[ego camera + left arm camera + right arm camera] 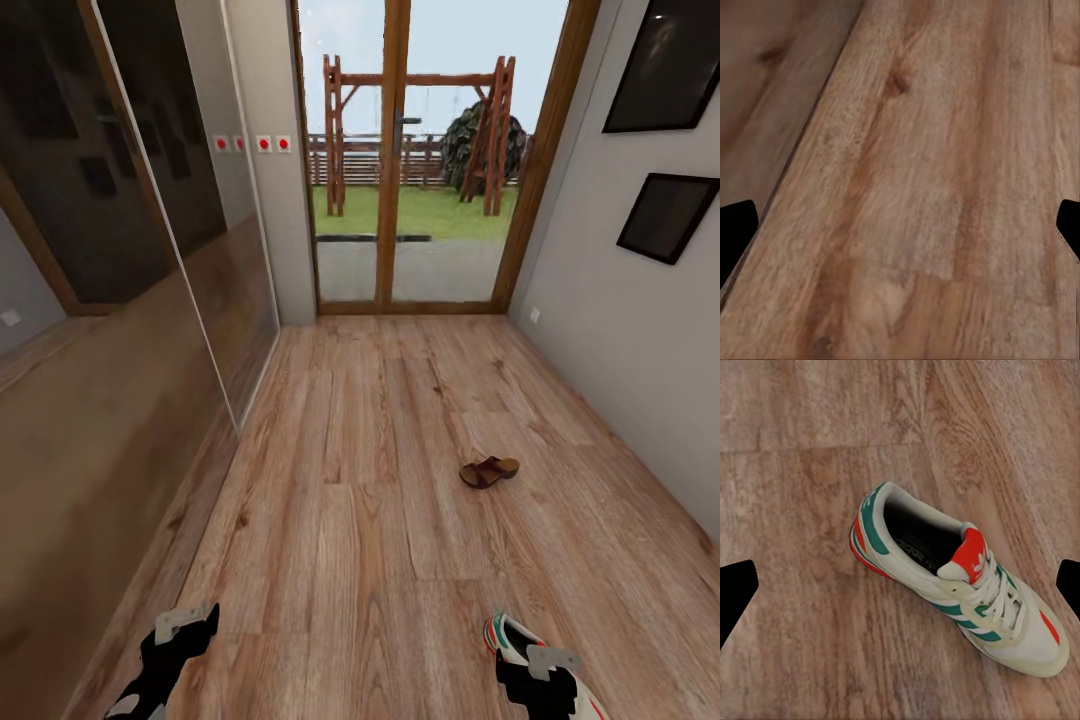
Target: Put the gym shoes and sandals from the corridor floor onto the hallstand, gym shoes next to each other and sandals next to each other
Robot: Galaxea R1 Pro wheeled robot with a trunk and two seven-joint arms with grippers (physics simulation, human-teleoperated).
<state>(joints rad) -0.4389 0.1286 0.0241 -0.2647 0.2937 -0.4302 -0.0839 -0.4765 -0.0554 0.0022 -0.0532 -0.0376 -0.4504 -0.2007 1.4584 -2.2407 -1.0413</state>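
One gym shoe (960,585), white with green stripes and a red tongue, lies upright on the corridor floor (380,520) at the bottom right of the head view (505,635), partly hidden by my right arm. My right gripper (900,585) hovers open right above it, fingertips (735,585) far apart and not touching it. One brown sandal (489,471) lies alone further ahead, right of centre. My left gripper (900,225) hangs open over bare planks at the bottom left (180,630). The hallstand is out of view.
A dark glossy wardrobe front (110,300) runs along the left side. A glazed wooden door (410,160) closes the corridor's far end. The right wall (630,330) carries two dark framed pictures.
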